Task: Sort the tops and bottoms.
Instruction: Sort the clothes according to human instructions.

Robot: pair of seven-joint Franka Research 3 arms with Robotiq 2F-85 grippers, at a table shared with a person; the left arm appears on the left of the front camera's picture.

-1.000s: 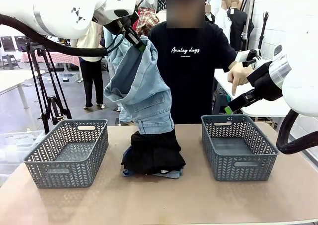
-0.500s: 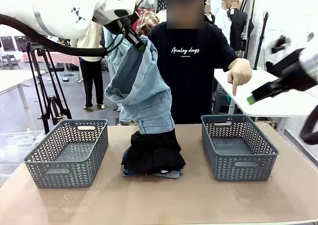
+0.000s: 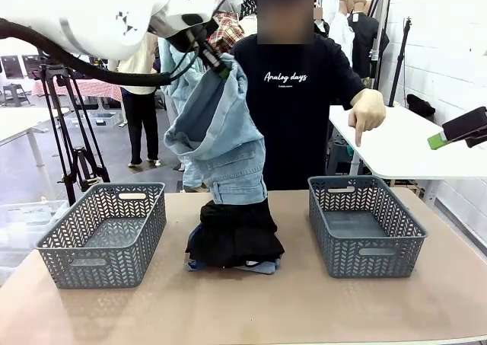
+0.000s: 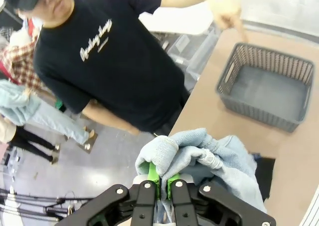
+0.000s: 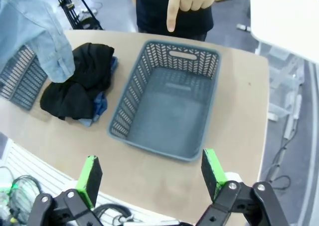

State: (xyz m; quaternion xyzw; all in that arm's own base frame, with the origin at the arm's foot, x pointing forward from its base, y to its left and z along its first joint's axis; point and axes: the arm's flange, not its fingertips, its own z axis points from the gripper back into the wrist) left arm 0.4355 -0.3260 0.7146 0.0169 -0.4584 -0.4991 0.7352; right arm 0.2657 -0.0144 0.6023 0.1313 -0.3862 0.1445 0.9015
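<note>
On brown table [image 3: 304, 307], workshop behind: left basket [image 3: 103, 234], 9 o'clock; left gripper [image 3: 217, 65] clenched on shorts [image 3: 221, 139] hanging over black top [image 3: 234, 234], centre; right basket [image 3: 365, 223], 3 o'clock, person's hand [image 3: 367, 113] pointing above. Since earlier, right gripper [image 5: 151, 161], released, has withdrawn toward 3 o'clock edge.

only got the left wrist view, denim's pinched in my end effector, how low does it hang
observer: the light blue denim shorts dangle from the left end effector, hem level with the top of the bulky black folded garment.
operator: any other basket out there
observer: yes, a second grey lattice plastic basket, on the robot's left of that pile.
operator: right arm in the way
observer: no, the right end effector is open, raised far to the robot's right.
</note>
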